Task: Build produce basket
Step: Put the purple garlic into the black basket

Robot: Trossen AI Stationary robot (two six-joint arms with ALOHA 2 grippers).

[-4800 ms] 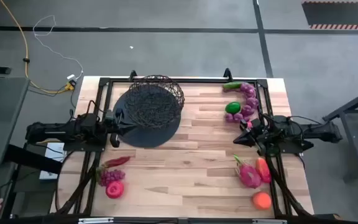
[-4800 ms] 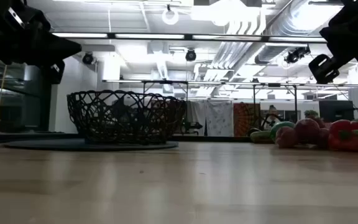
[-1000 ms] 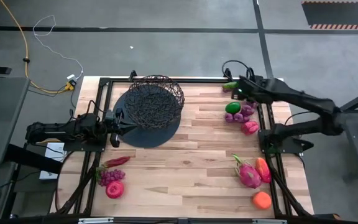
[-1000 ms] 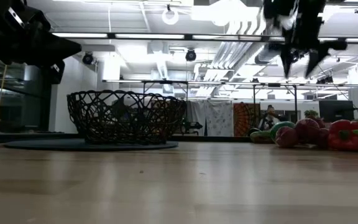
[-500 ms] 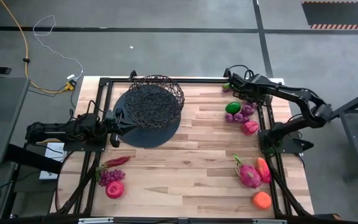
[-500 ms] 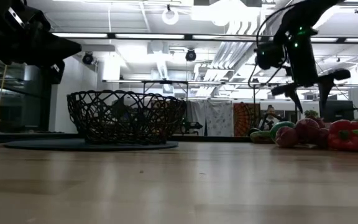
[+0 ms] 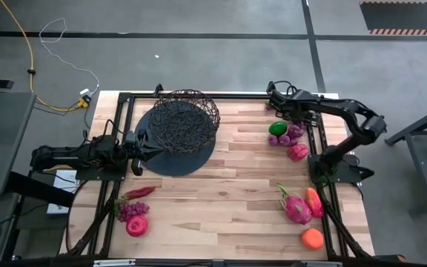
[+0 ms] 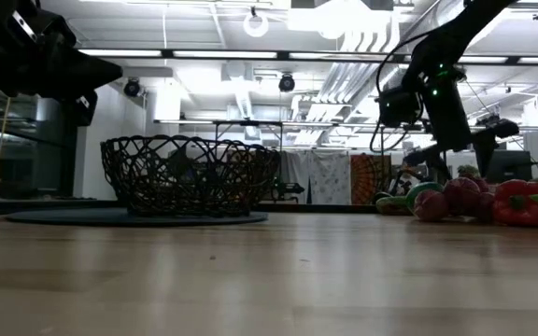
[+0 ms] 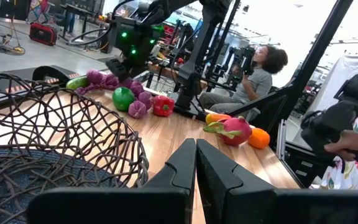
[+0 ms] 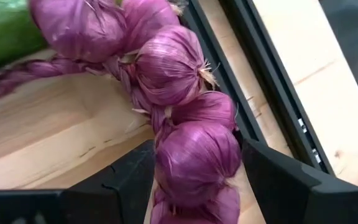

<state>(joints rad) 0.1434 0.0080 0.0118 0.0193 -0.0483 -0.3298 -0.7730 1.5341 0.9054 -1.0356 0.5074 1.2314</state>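
The right gripper (image 10: 194,177) is down at the far right of the table, its 2 fingers (image 10: 120,180) spread around a braid of purple bulbs (image 10: 191,124) but not yet squeezing it. The left gripper (image 9: 196,168) is fully closed and empty, near the wire basket (image 7: 186,119) at the far left

Pale butcher-block wooden table top (image 7: 228,185): strips of varied tone, smooth satin finish, grain visible. Round black wire-mesh basket (image 7: 186,119): thin matt wire. Flat dark round woven mat (image 7: 170,159) under it: matt, coarse weave. Braided string of purple bulbs (image 10: 182,118): papery, streaked, dry skin. Black metal frame rail (image 10: 278,99): smooth, semi-matt. Round green fruit (image 9: 123,98): glossy.
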